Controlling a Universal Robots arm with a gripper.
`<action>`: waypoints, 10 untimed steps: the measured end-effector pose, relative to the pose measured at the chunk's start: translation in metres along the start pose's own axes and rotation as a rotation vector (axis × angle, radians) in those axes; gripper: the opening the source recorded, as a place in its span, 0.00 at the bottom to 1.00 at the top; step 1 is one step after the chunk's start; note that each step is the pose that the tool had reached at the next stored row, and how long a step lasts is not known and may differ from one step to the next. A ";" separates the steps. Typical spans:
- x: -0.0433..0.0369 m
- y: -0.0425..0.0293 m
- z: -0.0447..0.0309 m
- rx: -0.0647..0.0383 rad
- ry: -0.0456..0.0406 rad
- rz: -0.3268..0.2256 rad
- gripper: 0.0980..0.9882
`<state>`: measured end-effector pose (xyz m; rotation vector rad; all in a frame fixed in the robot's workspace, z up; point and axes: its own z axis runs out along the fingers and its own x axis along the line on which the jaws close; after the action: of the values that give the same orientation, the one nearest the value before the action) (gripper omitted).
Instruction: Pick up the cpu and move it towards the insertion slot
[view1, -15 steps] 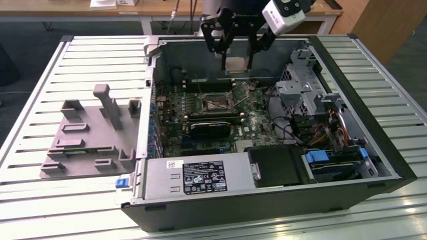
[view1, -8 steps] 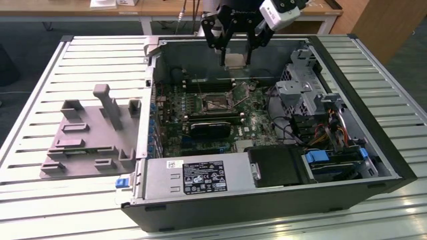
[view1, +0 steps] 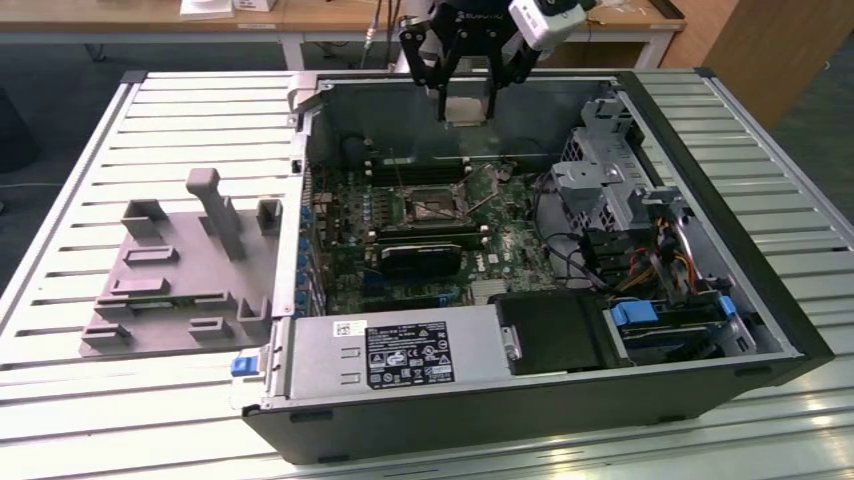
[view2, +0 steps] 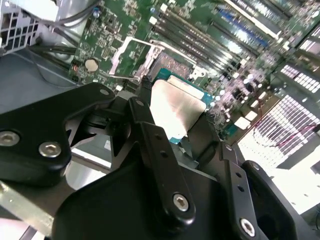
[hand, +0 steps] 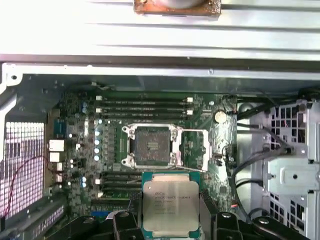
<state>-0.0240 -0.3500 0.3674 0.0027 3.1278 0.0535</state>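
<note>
Above the open computer case (view1: 747, 300), the claw (view1: 466, 108) clamps the cpu (hand: 170, 207), short of the insertion slot (hand: 151, 145).

Cpu (hand: 170, 207): brushed silver metal lid, faintly glossy, on a green board edge. Gripper (view1: 469, 100): matt black metal links with bright steel screws. Insertion slot (hand: 151, 145): shiny silver metal frame, dull dark centre. Circuit board (view1: 350, 225): green, semi-gloss. Fixture plate (view1: 180, 290): matt grey plastic. Table (view1: 80, 200): ribbed pale metal slats
</note>
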 end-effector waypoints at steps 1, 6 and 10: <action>0.0005 0.0020 0.0008 0.000 0.0000 0.000 0.49; 0.0031 0.0119 0.0056 0.001 0.0000 0.000 0.49; 0.0051 0.0218 0.0091 0.001 -0.0001 0.000 0.49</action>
<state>-0.0289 -0.3279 0.3590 0.0027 3.1277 0.0515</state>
